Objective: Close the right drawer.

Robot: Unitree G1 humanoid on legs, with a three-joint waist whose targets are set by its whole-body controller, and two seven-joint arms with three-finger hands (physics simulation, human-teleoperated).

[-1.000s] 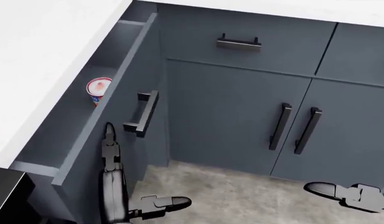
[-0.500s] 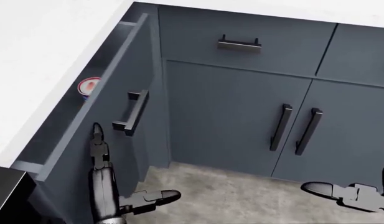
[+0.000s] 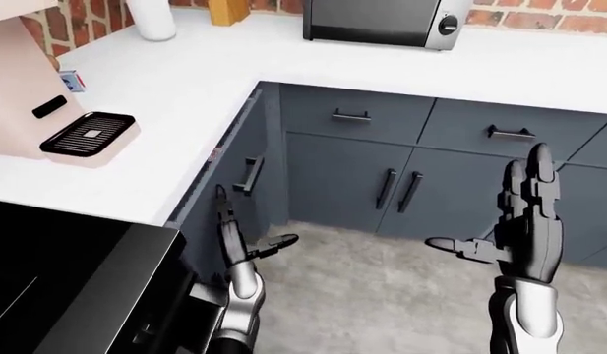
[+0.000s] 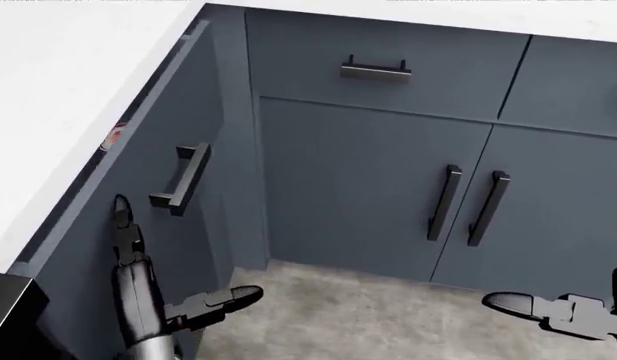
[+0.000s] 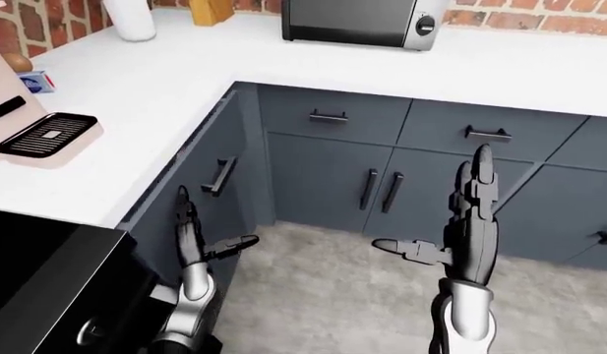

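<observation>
The grey drawer front (image 4: 153,131) with its black bar handle (image 4: 180,180) stands almost flush under the white counter (image 4: 58,82), leaving only a thin gap. A sliver of a red-and-white cup (image 4: 113,138) shows in that gap. My left hand (image 4: 163,281) is open, its fingers (image 4: 123,225) pointing up and laid flat against the drawer front just below the handle, thumb out to the right. In the left-eye view my right hand (image 3: 505,221) is open and upright over the floor, touching nothing.
A black stove (image 3: 67,280) sits at the bottom left, beside the drawer. The adjoining cabinet run has a shut drawer (image 4: 378,52) and two doors with vertical handles (image 4: 468,202). A coffee machine (image 3: 47,110) and a microwave (image 3: 377,18) stand on the counter. Grey floor (image 3: 381,287) lies below.
The drawer has slid leftward into the cabinet, from wide open to a thin gap, hiding most of the cup. My left hand moved left with its front. The right hand stayed put.
</observation>
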